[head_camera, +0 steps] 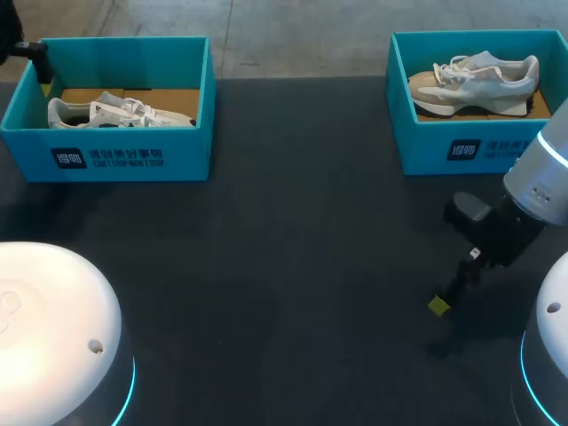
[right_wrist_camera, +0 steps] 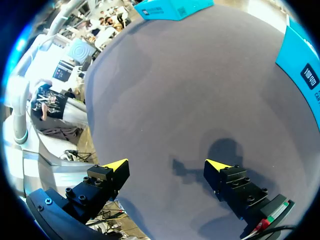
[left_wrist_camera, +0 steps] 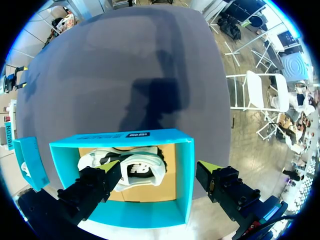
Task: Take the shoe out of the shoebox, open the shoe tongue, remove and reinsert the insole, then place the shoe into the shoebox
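Two teal shoeboxes stand on the dark table (head_camera: 293,248). The left claw (left_wrist_camera: 160,170) hangs spread wide, gripping nothing, directly over the left shoebox (left_wrist_camera: 122,136). The white shoe (left_wrist_camera: 131,170) lies on brown card under the claw, and one finger covers one end of it. From the head view the left arm (head_camera: 27,49) is cut off at the corner, and that box's front wall hides the shoe's sole.

The right claw (right_wrist_camera: 167,167) is also wide open and empty, over bare table. In the head view only one yellow tip (head_camera: 438,305) of it shows. The right shoebox (head_camera: 479,146), well apart ahead of that claw, is clipped at the edge and holds a grey-and-tan shoe (head_camera: 475,80) with white laces.

Both boxes carry black print on their front walls. The white shoe has a dark logo patch with the New Balance mark.
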`<act>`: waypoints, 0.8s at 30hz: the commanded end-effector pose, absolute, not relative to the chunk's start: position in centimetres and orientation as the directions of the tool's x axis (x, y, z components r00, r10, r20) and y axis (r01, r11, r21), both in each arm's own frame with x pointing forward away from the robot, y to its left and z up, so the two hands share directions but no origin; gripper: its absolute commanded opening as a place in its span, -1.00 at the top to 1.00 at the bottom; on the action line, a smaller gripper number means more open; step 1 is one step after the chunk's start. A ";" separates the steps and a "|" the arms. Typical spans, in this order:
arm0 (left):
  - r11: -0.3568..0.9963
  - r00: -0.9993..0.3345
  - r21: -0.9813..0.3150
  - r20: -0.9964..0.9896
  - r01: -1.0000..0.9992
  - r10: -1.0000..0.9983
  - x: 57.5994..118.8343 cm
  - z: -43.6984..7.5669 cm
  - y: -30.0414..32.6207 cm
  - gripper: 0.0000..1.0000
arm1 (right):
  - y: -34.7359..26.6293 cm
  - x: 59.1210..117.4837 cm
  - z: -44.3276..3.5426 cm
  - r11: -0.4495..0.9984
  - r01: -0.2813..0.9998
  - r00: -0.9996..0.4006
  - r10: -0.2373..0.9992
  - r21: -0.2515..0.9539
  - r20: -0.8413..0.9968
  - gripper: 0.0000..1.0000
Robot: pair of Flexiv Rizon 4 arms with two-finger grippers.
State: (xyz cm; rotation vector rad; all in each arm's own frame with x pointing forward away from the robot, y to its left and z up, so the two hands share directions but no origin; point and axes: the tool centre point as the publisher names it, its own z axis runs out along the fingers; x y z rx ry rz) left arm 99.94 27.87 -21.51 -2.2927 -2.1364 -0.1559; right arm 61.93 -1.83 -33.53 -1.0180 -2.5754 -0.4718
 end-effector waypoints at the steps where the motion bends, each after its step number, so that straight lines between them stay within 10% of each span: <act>1: -0.073 0.068 0.068 0.077 0.995 0.995 99.8 -21.5 27.9 -1.00 | -1.7 61.8 -33.5 0.689 0.702 -0.690 0.594 0.179 0.414 -1.00; 24: -0.073 0.068 0.068 0.077 0.995 0.995 99.8 -21.5 27.9 -1.00 | -4.8 66.9 -28.6 0.606 0.793 -0.589 0.739 0.059 0.329 -1.00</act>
